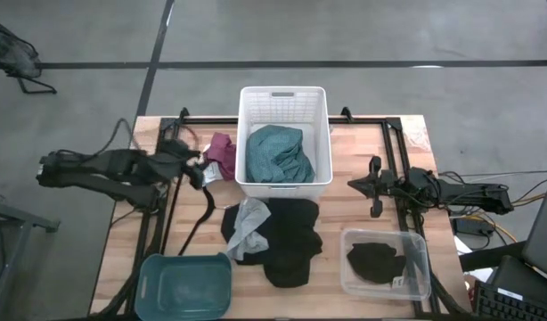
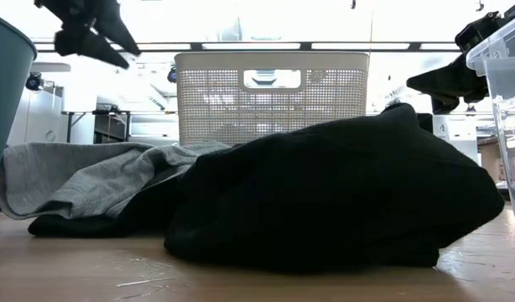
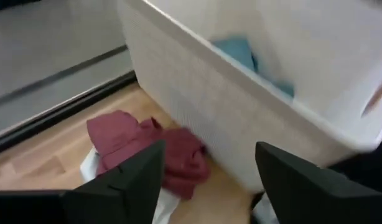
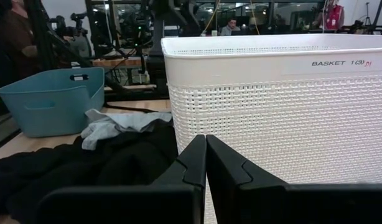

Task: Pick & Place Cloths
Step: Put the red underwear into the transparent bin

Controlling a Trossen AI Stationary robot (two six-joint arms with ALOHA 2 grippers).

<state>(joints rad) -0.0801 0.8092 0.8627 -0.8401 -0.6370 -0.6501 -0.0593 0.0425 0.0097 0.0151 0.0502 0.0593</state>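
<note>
A teal-green cloth (image 1: 279,153) lies in the white slatted basket (image 1: 256,183). A maroon cloth (image 1: 222,152) lies on the table at the basket's left wall, on something white (image 1: 211,172); it shows in the left wrist view (image 3: 141,149). A light grey cloth (image 1: 249,223) rests on a black cloth pile (image 1: 287,241) near the basket's front. Another black cloth (image 1: 373,260) lies in the clear tray. My left gripper (image 1: 195,165) is open and empty above the maroon cloth. My right gripper (image 1: 355,185) is shut and empty right of the basket.
A teal tray (image 1: 184,285) stands at the near left, a clear tray (image 1: 420,259) at the near right. A black strap (image 1: 200,218) lies on the table left of the pile. Black rails frame the table. People show in the room beyond (image 4: 228,26).
</note>
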